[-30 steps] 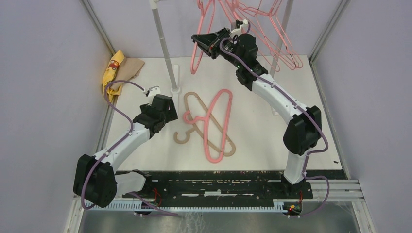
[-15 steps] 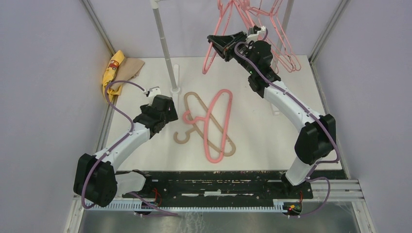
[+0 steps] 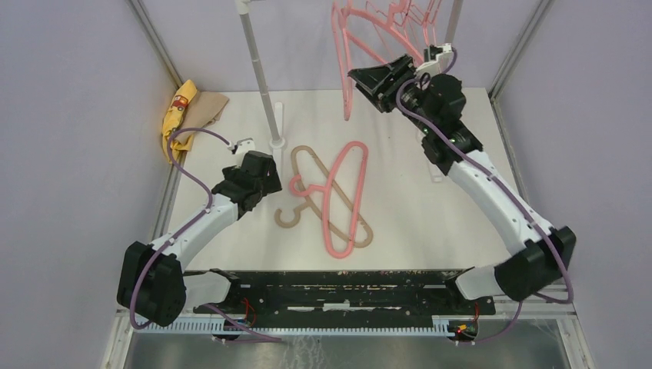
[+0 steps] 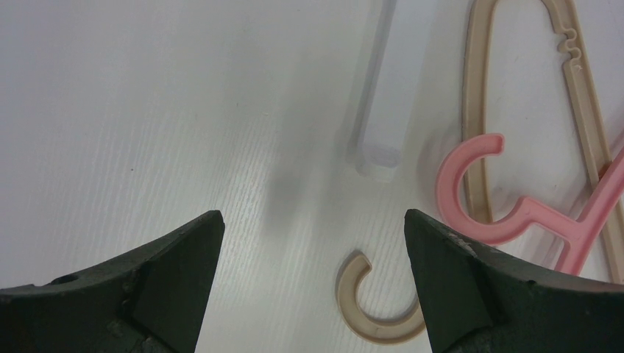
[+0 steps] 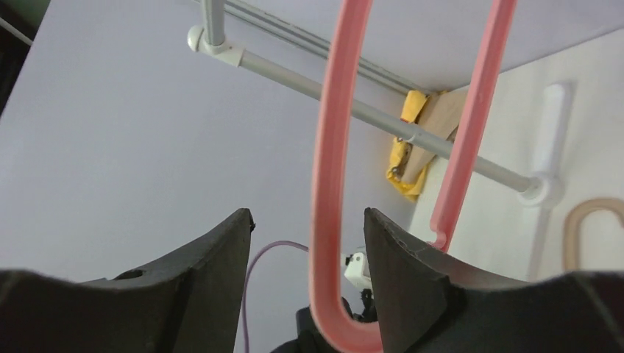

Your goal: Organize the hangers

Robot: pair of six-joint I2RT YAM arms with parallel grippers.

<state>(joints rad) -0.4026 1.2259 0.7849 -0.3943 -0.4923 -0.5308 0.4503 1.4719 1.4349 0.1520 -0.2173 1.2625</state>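
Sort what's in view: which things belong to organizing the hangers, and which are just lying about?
Job: pink hanger at the right gripper; hung pink hangers behind it; flat pink hanger crossing the tan hanger.
Lying about: yellow-and-tan cloth; white rack pole, a fixture.

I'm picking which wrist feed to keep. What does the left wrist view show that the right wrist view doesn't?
Only left wrist: the open left gripper above the table, the hook of the tan hanger, and the hook of the pink hanger on the table lying across it.
Only right wrist: the right gripper with a raised pink hanger running between its fingers, the white rack pole, the yellow-and-tan cloth.
Both: the tan hanger, the rack's white foot, the white table.
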